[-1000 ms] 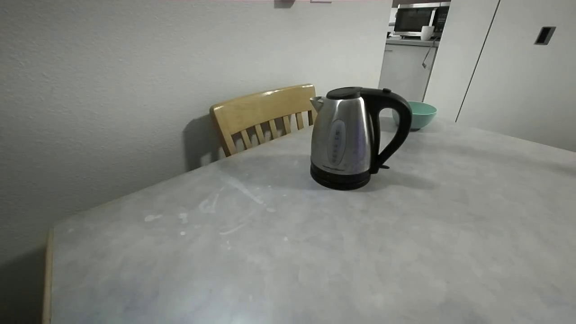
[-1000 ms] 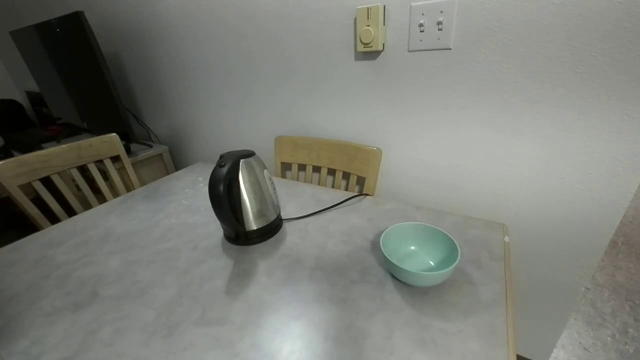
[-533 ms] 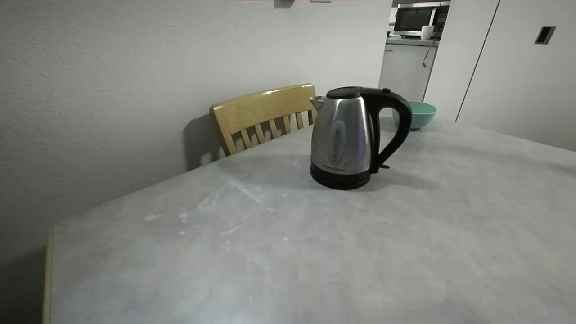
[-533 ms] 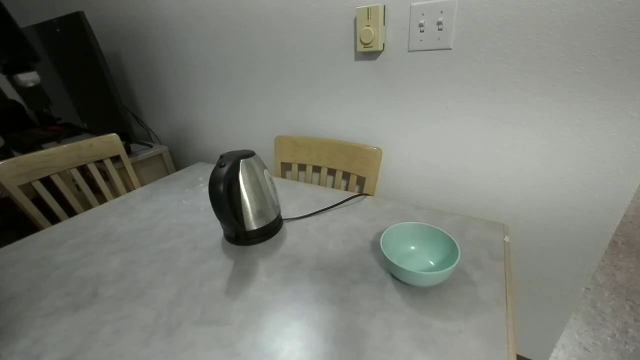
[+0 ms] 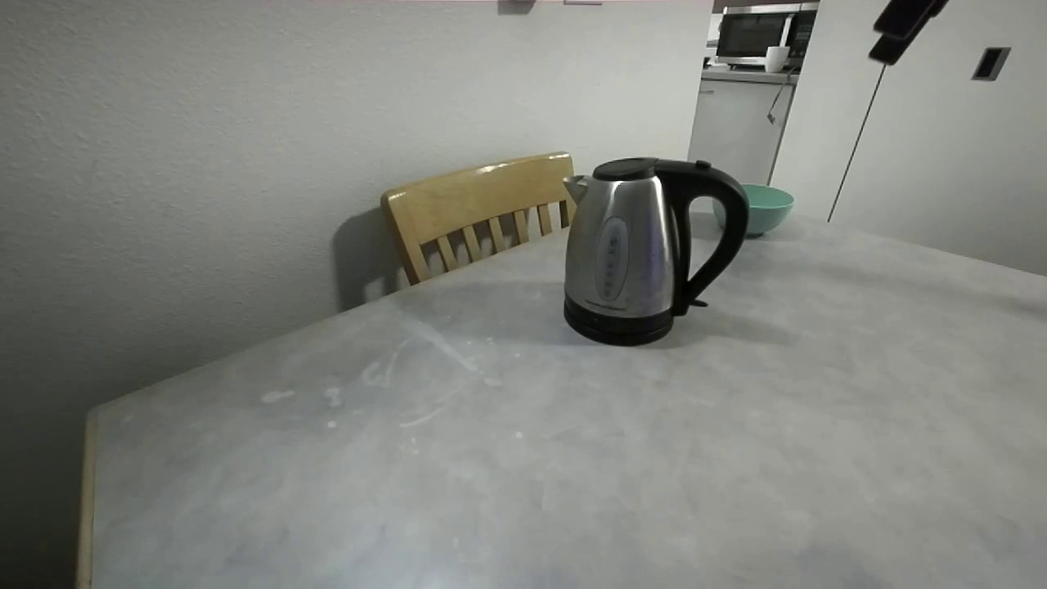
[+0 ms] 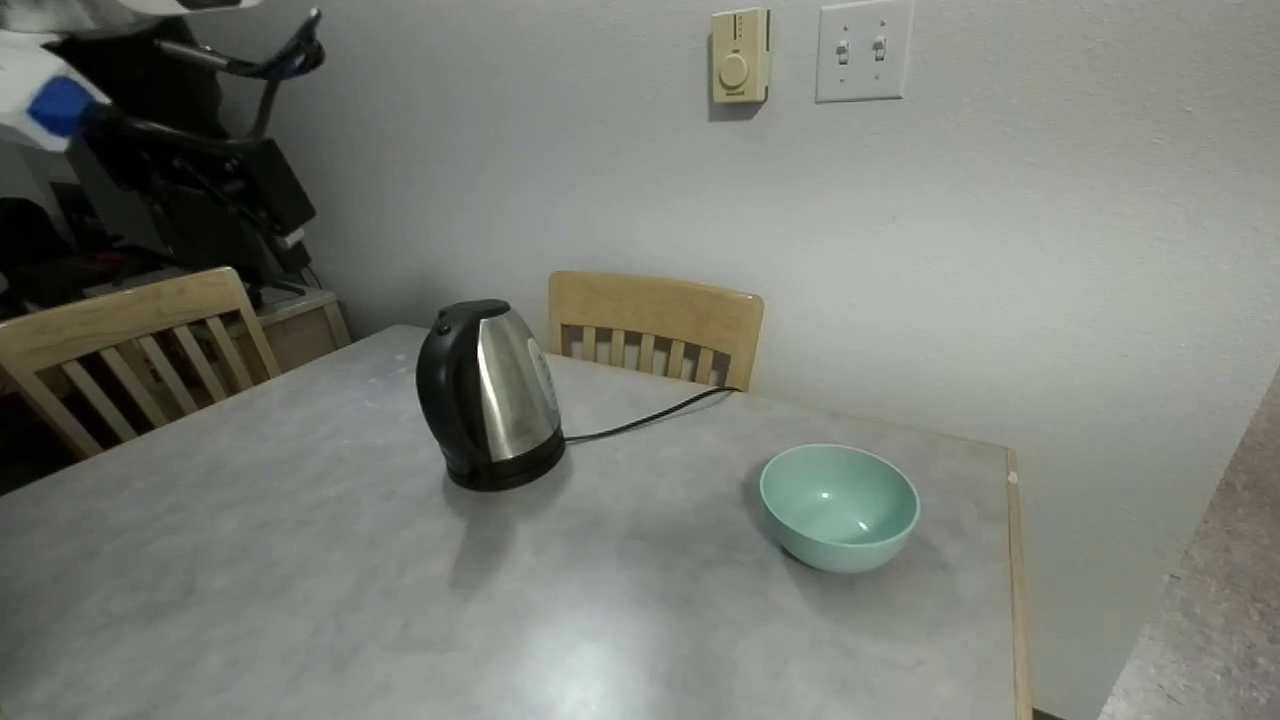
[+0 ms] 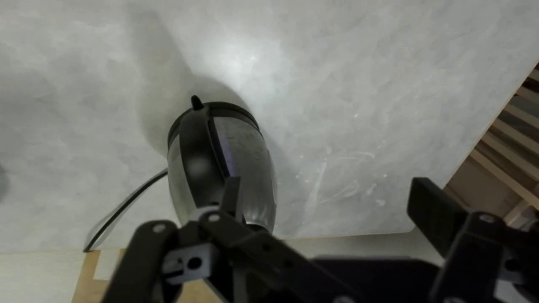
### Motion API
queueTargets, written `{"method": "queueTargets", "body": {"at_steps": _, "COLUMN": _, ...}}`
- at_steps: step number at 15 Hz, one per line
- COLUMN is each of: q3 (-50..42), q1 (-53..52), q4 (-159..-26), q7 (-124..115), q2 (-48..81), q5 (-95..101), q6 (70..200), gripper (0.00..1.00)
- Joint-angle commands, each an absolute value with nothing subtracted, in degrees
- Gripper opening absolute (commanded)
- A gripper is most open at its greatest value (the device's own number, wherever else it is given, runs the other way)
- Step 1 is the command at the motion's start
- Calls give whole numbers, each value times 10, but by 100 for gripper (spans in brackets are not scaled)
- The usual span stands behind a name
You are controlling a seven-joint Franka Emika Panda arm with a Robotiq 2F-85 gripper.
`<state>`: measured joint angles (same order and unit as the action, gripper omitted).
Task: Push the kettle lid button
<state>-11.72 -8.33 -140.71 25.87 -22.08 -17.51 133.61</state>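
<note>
The steel kettle (image 5: 615, 262) with black loop handle and black base stands upright on the table in both exterior views (image 6: 518, 390). Its black kettle lid (image 5: 625, 169) is down; the lid also shows in an exterior view (image 6: 490, 306). A small black button (image 5: 703, 164) sits on top of the handle. In the wrist view the kettle (image 7: 248, 151) is seen from above, its top largely hidden behind the left finger. My gripper (image 7: 326, 191) is open and empty, its fingers wide apart. It hangs above table height, apart from the kettle, at the upper left of an exterior view (image 6: 293, 250).
A mint-green bowl (image 6: 838, 510) stands on the grey table (image 6: 330, 600) beyond the kettle's handle side. A black cord (image 6: 650, 420) runs from the kettle base to the table edge. Wooden chairs (image 6: 655, 300) stand at the edges, near the wall.
The arm and gripper have come into view at the top left of an exterior view, moving right and down; fingertips now also show at the top right of an exterior view. The kettle has not moved.
</note>
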Motion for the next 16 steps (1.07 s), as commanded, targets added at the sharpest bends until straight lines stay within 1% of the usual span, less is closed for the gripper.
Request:
{"method": "queueTargets", "body": {"at_steps": 1, "q3": -115, "q1": -95, "q4": -1362, "q7": 306, "q2": -135, "q5": -224, "q6": 1344, "gripper": 100}}
{"method": "queueTargets", "body": {"at_steps": 3, "q3": -100, "q1": -84, "q4": -1339, "q7": 305, "q2": -103, "q5": -217, "q6": 1338, "gripper": 100}}
{"method": "queueTargets", "body": {"at_steps": 4, "q3": -93, "q1": -74, "q4": -1371, "q7": 292, "q2": -144, "q5": -212, "q6": 1335, "gripper": 100}}
{"method": "queueTargets", "body": {"at_steps": 6, "q3": -86, "q1": -71, "q4": -1353, "q7": 292, "q2": -117, "q5": -212, "q6": 1335, "gripper": 100}}
{"method": "queueTargets", "body": {"at_steps": 9, "q3": -84, "q1": -70, "q4": -1345, "q7": 291, "q2": -109, "q5": -212, "q6": 1335, "gripper": 100}}
{"method": "queueTargets", "body": {"at_steps": 16, "q3": -69, "q1": -51, "q4": -1300, "q7": 282, "q2": -69, "q5": -133, "q6": 1330, "gripper": 100}}
